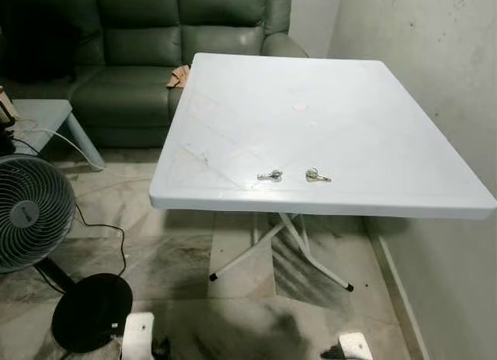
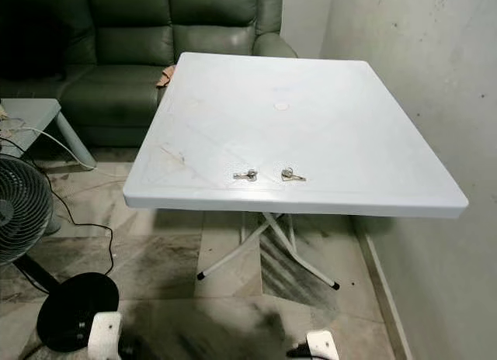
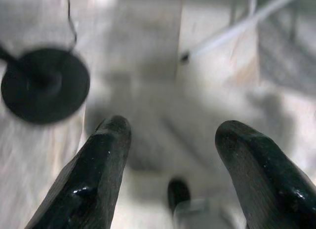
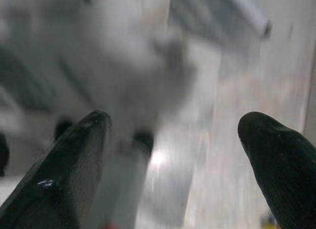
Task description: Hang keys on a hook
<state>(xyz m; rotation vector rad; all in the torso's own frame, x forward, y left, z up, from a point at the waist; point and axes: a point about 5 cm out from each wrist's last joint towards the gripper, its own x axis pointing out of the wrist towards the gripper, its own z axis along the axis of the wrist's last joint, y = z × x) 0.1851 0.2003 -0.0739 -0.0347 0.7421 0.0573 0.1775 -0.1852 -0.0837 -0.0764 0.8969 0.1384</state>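
two keys (image 1: 293,175) near front table edge (image 1: 311,207), wall (image 1: 435,81) right

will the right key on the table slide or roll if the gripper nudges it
The right key lies flat on the smooth white table, so it would probably slide, not roll. It looks small and thin, likely light and awkward to pinch. It lies near the front edge, so a nudge might drop it.

Left claw (image 3: 170,140): hangs low at 7 o'clock of the head view, its 2 black fingers spread apart, empty.
Right claw (image 4: 173,135): hangs low at 5 o'clock, 2 fingers wide apart, empty.
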